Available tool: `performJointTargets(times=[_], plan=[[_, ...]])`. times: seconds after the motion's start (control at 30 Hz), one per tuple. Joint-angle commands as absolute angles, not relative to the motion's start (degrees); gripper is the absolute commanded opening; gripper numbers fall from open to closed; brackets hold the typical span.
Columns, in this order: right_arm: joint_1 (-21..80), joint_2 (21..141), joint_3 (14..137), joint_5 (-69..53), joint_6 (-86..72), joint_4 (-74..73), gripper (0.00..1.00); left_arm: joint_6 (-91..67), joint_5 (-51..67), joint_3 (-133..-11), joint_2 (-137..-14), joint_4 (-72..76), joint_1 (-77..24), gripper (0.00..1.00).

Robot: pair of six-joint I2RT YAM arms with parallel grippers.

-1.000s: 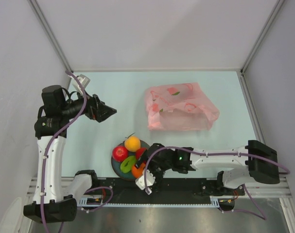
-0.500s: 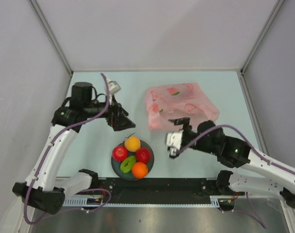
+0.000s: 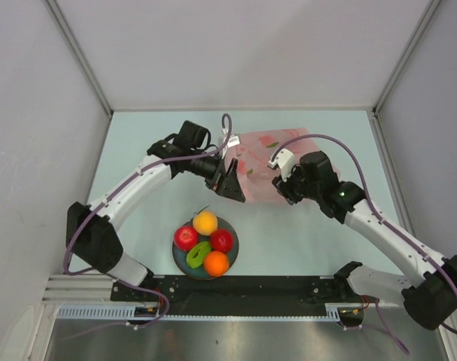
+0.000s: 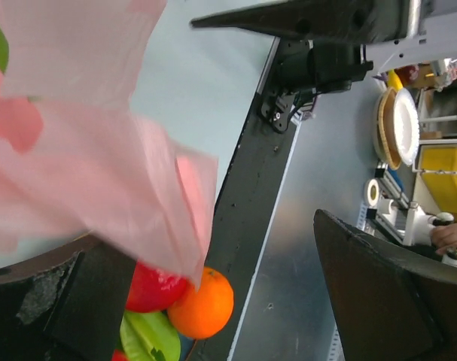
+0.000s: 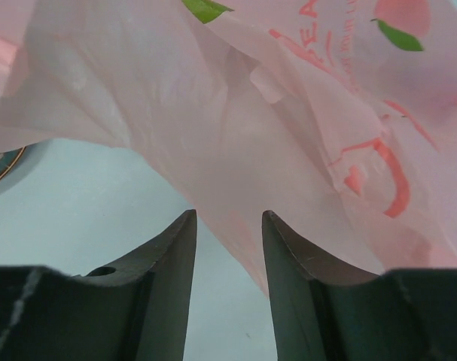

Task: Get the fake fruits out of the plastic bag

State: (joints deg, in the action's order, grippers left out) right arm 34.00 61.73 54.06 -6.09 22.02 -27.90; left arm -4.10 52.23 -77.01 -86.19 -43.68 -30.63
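The pink plastic bag [image 3: 277,162] lies crumpled at the back of the table. Several fake fruits sit on a dark plate [image 3: 178,256] in front: a yellow-orange one [image 3: 205,222], two red ones [image 3: 185,238], a green one [image 3: 198,253] and an orange [image 3: 216,263]. No fruit shows through the bag. My left gripper [image 3: 232,184] is open wide at the bag's left edge, and a bag corner [image 4: 168,210] hangs between its fingers. My right gripper [image 3: 282,188] is at the bag's front edge, its jaws narrowed but apart, with the bag's hem [image 5: 243,226] between the tips.
Grey walls close in the table at the back and both sides. A black rail [image 3: 243,289] with the arm bases runs along the near edge, just in front of the plate. In the left wrist view the orange [image 4: 202,304] and a red fruit [image 4: 153,289] show below the bag.
The left arm swung from the far left to the bag's left edge. The right arm left the plate, rose to the bag's front edge, and its jaws narrowed.
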Motion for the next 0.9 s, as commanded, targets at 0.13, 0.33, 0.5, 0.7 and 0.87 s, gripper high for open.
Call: performJointTargets(times=[0.13, 0.33, 0.5, 0.7, 0.87], plan=[[29.7, 76.7, 52.5, -8.1, 17.8, -9.2, 0.42, -2.3, 54.1, -85.5, -92.5, -42.6, -31.6, 0.41], [27.8, 91.2, 58.8, -5.2, 12.4, 2.3, 0.45, 6.7, 53.7, -91.9, -89.6, -51.1, -31.6, 0.00], [24.9, 96.8, 64.0, -0.1, 8.9, 9.6, 0.46, 9.3, 55.9, -87.9, -89.2, -52.0, -28.0, 0.00], [23.5, 104.9, 72.7, 1.6, 7.6, 11.8, 0.57, 16.1, 54.8, -92.9, -92.0, -56.3, -27.3, 0.00], [23.6, 111.1, 76.5, 3.0, 7.7, 11.7, 0.85, 17.9, 54.1, -95.8, -93.6, -57.5, -27.5, 0.00]])
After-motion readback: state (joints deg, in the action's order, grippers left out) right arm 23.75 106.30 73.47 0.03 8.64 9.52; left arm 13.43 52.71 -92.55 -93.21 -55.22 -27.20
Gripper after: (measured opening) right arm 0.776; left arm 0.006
